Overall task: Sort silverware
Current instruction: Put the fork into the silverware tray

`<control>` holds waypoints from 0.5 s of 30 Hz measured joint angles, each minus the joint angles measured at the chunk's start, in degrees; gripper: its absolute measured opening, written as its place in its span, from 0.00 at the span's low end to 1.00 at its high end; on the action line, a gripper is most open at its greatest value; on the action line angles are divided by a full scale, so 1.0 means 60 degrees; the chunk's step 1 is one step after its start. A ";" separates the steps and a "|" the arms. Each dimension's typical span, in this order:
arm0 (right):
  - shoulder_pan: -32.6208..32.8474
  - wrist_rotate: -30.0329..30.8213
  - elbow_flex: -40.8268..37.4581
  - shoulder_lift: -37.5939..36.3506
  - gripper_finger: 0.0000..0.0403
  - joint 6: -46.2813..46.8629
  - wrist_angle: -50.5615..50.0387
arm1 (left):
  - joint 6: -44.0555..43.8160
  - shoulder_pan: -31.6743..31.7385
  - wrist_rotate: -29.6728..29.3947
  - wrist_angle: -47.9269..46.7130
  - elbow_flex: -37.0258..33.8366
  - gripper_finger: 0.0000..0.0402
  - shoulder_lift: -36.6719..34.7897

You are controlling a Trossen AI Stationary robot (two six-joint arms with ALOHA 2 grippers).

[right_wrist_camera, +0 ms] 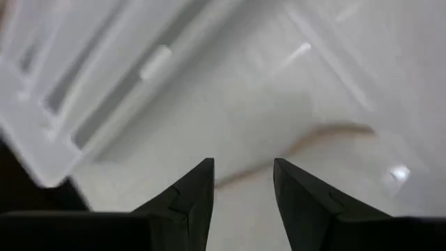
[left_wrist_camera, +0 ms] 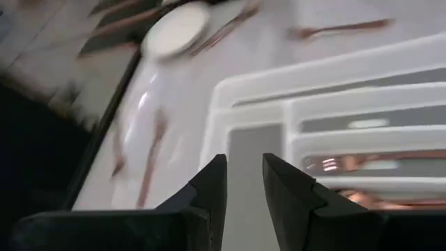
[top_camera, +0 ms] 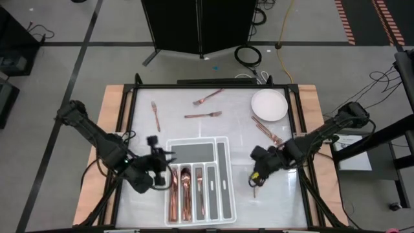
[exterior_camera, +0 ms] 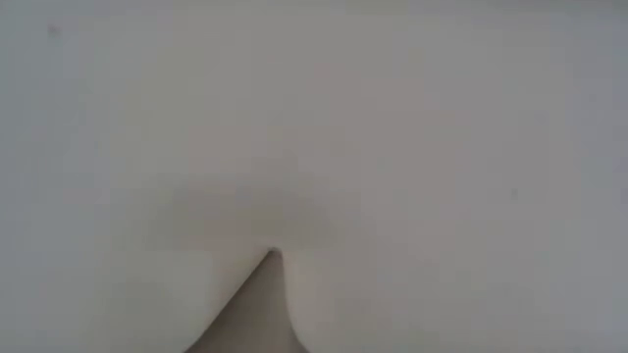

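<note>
The left gripper (left_wrist_camera: 244,183) hangs over the left edge of the white divided tray (top_camera: 223,145), its two dark fingers (left_wrist_camera: 211,183) parted with nothing between them. In the high view this gripper (top_camera: 160,157) sits at the tray's left edge, where the wide cross compartment meets the long slots. The right gripper (right_wrist_camera: 242,187) is likewise released and empty, its fingers (right_wrist_camera: 197,188) apart above the bare white counter (top_camera: 239,129), with a blurred copper piece (right_wrist_camera: 327,134) lying on the surface just ahead of it. From above, that gripper (top_camera: 259,169) is to the right of the tray, and a slim copper piece of silverware (top_camera: 255,186) lies on the counter just below it; whether it is a spoon or a fork is hard to tell. Inside the tray, several copper pieces (top_camera: 180,191) lie lengthwise in the left slots, while the right slots show only their grey floors. Farther out, three forks lie loose on the counter: one upright near the left edge (top_camera: 155,115), one tilted near the far edge (top_camera: 207,97), and one level in the middle (top_camera: 203,115). A round white plate (top_camera: 269,105) sits at the far right, with two more copper pieces (top_camera: 266,129) lying diagonally just beside its near rim. The low view shows only a pale blank surface and a darker pointed shape rising from the bottom edge.
</note>
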 joint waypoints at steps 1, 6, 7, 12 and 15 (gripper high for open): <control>0.0175 0.0199 -0.0021 0.0067 0.35 0.0393 -0.0155 | -0.0698 -0.0080 -0.0211 -0.0489 -0.0064 0.24 -0.0080; 0.0434 0.1414 -0.0175 0.0650 0.35 0.1675 -0.0826 | -0.1657 -0.0568 -0.1574 -0.0664 -0.0874 0.24 -0.0332; 0.0437 0.1405 -0.0219 0.0813 0.35 0.1751 -0.0802 | -0.1662 -0.0645 -0.1813 -0.0387 -0.1015 0.24 -0.0370; 0.0463 0.0731 -0.0249 0.1736 0.35 0.1860 -0.0679 | -0.2151 -0.0903 -0.3271 0.0960 -0.1256 0.24 -0.0318; 0.0480 0.0591 -0.0249 0.2153 0.35 0.1869 -0.0645 | -0.2068 -0.0896 -0.3862 0.1559 -0.1248 0.24 -0.0143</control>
